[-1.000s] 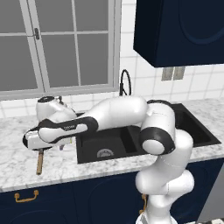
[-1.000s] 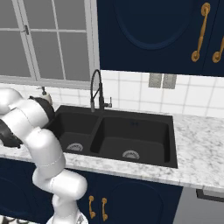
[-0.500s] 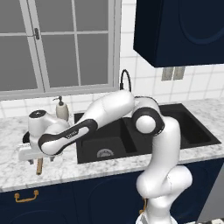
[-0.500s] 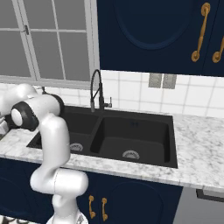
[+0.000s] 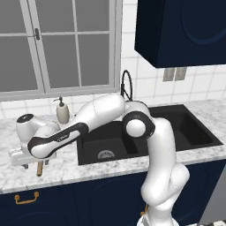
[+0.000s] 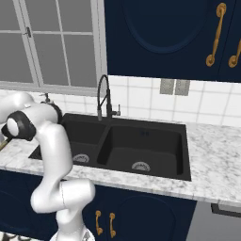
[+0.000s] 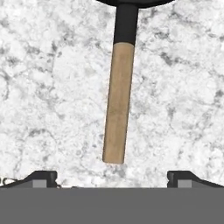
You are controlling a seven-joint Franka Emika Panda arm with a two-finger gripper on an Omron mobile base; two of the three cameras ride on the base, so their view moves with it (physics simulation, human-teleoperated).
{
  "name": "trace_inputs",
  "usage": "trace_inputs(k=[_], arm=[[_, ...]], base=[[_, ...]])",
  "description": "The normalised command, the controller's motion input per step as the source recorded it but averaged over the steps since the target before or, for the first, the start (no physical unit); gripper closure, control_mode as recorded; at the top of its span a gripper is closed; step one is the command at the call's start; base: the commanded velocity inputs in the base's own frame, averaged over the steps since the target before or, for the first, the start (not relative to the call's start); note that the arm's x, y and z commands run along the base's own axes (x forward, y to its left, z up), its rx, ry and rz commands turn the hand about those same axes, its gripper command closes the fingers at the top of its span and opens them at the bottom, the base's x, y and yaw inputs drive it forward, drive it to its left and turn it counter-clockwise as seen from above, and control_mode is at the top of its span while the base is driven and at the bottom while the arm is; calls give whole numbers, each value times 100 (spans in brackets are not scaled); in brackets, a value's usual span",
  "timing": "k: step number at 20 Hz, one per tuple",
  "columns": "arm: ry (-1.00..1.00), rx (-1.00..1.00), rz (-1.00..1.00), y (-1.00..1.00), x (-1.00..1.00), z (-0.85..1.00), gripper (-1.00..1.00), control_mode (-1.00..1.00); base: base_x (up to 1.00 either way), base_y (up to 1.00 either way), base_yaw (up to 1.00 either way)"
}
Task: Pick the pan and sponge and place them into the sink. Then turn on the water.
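Reaching far to its left, the white arm holds its gripper (image 7: 112, 177) low over the grey-and-white marbled stone surface (image 7: 48, 87), beside the black double-basin rectangular sink (image 5: 152, 132). In the hand view the two dark fingers (image 7: 41, 178) stand wide apart at the bottom edge, with nothing between them, and the long light-brown wooden handle (image 7: 118, 103) of the round black frying pan (image 7: 129, 3) lies on the surface above them, pointing toward the gap. The handle's free end stops just short of the fingers, not touching either; its black neck and a sliver of the pan's rim show at the top edge. From the left base view the tip of that handle (image 5: 39, 168) pokes out beneath the hand, near the front edge of the surface. A beige soap dispenser bottle (image 5: 63, 111) stands by the wall behind the arm, left of the sink. The tall black arched faucet (image 6: 102, 96) rises behind the basins, which show round silver drains.
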Motion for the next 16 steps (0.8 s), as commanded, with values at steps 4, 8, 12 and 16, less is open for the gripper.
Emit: trace_inputs(k=[4,8,12,16], arm=[[0,3,0,-1,6,-35,-100,-100],[0,3,0,-8,15,-21,-100,-100],[0,0,-2,-15,34,-12,-100,-100],[0,0,-5,0,38,-34,-100,-100]], base=[[0,0,0],[0,0,0],[0,0,0],[0,0,0]])
